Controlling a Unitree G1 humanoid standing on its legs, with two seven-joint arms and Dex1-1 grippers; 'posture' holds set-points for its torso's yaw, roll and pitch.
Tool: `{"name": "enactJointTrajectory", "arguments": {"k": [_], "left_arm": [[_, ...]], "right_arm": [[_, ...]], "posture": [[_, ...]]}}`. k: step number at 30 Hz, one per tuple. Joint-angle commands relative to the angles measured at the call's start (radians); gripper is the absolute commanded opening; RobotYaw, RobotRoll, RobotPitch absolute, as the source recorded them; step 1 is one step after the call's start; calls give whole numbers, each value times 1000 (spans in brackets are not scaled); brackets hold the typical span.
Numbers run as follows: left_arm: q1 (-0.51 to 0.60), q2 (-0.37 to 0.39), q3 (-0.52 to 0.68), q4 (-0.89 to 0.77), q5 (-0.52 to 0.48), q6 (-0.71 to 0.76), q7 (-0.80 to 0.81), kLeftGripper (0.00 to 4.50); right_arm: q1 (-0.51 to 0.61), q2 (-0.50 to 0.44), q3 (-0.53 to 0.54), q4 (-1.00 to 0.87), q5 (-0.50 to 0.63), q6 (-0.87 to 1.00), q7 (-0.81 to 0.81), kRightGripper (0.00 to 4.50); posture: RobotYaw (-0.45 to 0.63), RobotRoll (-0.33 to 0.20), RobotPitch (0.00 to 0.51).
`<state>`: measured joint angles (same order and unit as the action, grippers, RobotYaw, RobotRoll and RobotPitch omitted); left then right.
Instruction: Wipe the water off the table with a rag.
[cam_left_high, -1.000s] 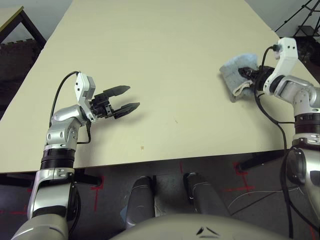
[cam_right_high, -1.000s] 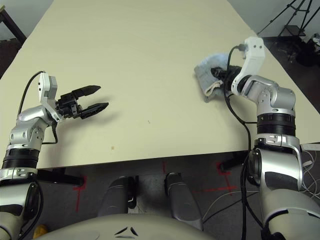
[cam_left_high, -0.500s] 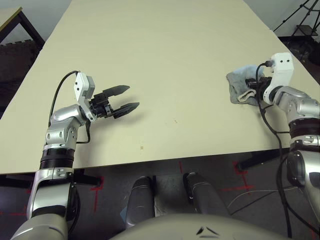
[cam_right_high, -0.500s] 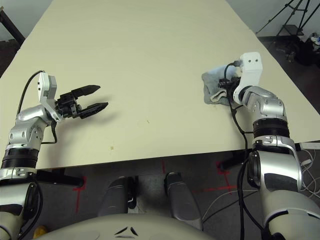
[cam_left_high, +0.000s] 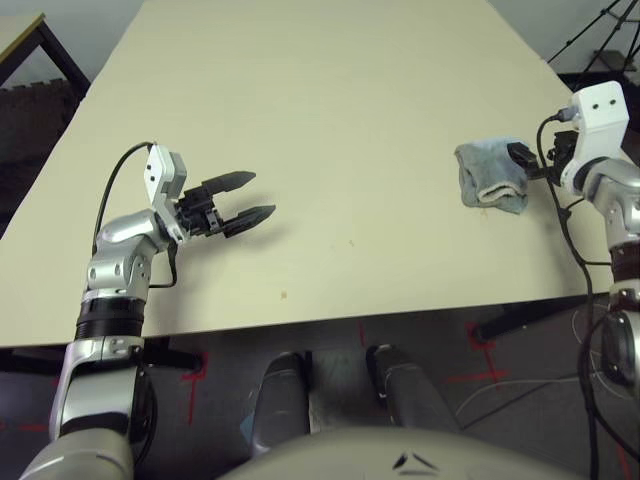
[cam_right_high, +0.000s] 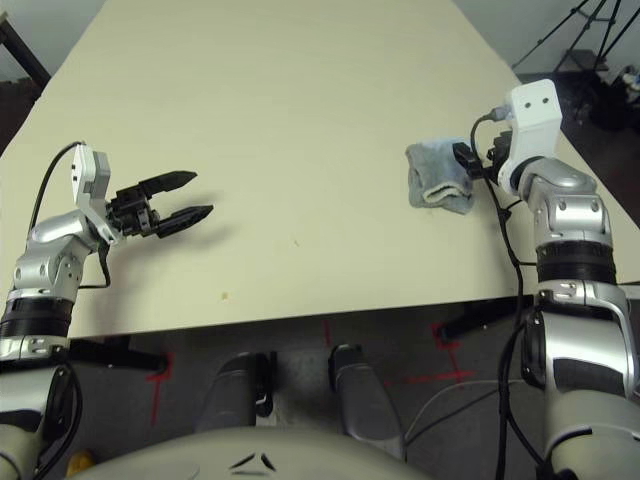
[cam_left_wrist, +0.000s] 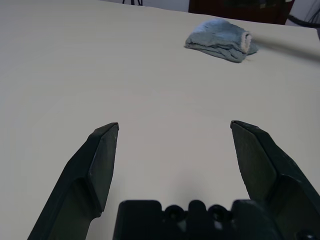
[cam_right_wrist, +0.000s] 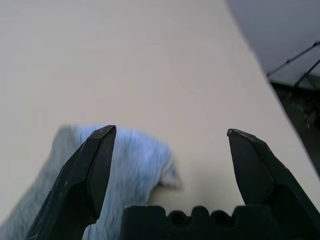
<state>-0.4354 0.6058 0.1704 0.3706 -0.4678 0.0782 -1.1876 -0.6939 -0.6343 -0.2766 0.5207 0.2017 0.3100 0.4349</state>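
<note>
While the right gripper (cam_right_wrist: 172, 131) stands wide open and released at the rag (cam_left_high: 485, 175), one of its fingers covers part of the cloth in the right wrist view, and I cannot tell whether the two touch. The rag lies folded on the right side of the table (cam_left_high: 300, 120), its whitish hem (cam_left_high: 503, 189) towards the robot. In the left eye view, a black cable (cam_left_high: 567, 225) and the white wrist housing (cam_left_high: 602, 108) make the rest of the right gripper hard to read, but the right wrist view gives both fingers well apart. The left gripper (cam_left_high: 262, 195) is open and empty too, over the left part of the table. Near the table's front edge sits a small tan spot (cam_left_high: 283, 295), with a fainter fleck (cam_left_high: 351, 243) farther in; I cannot tell whether either is water. The left wrist view shows the rag's heaped side, which the eye views flatten. At the left eye view's corner, a tan tabletop (cam_left_high: 16, 34) is cut off; the right eye view catches a yellow object (cam_right_high: 80, 463), also cropped, low on the left.
</note>
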Motion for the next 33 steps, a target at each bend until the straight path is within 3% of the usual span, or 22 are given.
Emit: {"name": "enactJointTrajectory", "arguments": {"k": [1, 6, 11, 16, 23, 33], "left_arm": [[-19, -24, 55, 34, 21, -62, 111, 4500], [-49, -37, 109, 108, 70, -164, 284, 4500], [-75, -31, 178, 217, 155, -278, 557, 4500], [-39, -42, 212, 260, 229, -373, 756, 4500], [-22, -53, 242, 270, 243, -400, 903, 4500], [-25, -50, 242, 297, 236, -396, 938, 4500]], "right_arm": [[16, 51, -82, -28, 88, -81, 5, 4485], [44, 88, -101, -19, 116, -157, 21, 4485], [66, 110, -104, 24, 119, -245, 33, 4485], [83, 113, -105, 56, 124, -304, 51, 4485], [87, 106, -109, 124, 136, -357, 83, 4485], [114, 106, -104, 144, 146, -375, 99, 4485]], "posture": [[-124, 0, 136], [-102, 0, 137], [-78, 0, 144], [-48, 0, 152], [-21, 0, 158], [-26, 0, 159]]}}
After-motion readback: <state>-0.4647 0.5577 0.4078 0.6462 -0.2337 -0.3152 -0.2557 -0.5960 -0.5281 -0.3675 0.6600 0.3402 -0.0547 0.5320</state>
